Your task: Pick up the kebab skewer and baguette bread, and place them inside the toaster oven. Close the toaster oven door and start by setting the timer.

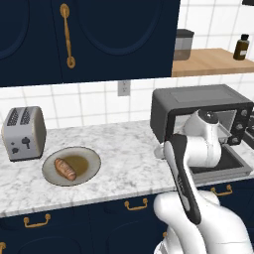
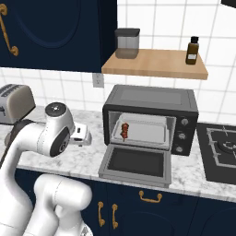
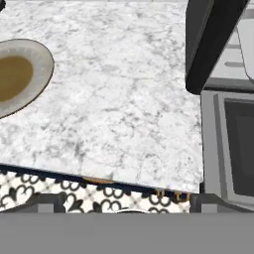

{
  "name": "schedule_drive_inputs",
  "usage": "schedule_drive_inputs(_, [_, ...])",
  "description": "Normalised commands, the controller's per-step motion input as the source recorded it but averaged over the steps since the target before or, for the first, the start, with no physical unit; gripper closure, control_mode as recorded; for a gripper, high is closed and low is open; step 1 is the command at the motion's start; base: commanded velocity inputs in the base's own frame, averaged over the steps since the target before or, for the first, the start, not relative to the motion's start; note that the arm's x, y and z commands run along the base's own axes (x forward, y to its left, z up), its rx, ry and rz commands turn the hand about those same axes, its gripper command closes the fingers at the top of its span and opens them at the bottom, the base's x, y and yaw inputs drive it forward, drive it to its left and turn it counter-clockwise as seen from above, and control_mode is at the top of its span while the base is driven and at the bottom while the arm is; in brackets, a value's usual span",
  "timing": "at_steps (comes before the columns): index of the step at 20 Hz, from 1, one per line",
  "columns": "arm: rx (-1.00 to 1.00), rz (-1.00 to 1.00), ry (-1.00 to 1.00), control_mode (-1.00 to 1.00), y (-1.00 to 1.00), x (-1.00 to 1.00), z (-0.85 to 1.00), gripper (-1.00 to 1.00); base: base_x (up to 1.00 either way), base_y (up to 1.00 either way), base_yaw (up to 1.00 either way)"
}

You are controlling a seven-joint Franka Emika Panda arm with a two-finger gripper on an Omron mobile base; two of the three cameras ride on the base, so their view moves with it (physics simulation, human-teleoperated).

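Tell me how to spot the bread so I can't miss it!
Find the marble counter under the dark blue cabinets, then the silver toaster at its left end. Just in front sits a round grey plate. The baguette bread is the small golden-brown loaf lying on it, the plate's only food.

base views: behind arm, share toaster oven (image 1: 198, 111) | hand view: close, down onto counter (image 3: 119, 99)

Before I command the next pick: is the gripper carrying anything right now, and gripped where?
Nothing is held. The kebab skewer lies inside the toaster oven, the baguette bread is on the plate, and nothing sits between the fingertips over the counter.
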Motion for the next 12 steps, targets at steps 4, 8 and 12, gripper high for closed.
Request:
schedule_drive_inputs(4, [0.00,0.09,0.00,-1.00,1.00,0.03,0.20,-1.00,0.00,0.00,0.00])
schedule_drive_inputs(8, [0.00,0.12,0.00,-1.00,1.00,0.00,0.17,-1.00,0.00,0.00,0.00])
schedule_drive_inputs(12, [0.00,0.11,0.00,-1.00,1.00,0.14,0.00,-1.00,0.00,0.00,0.00])
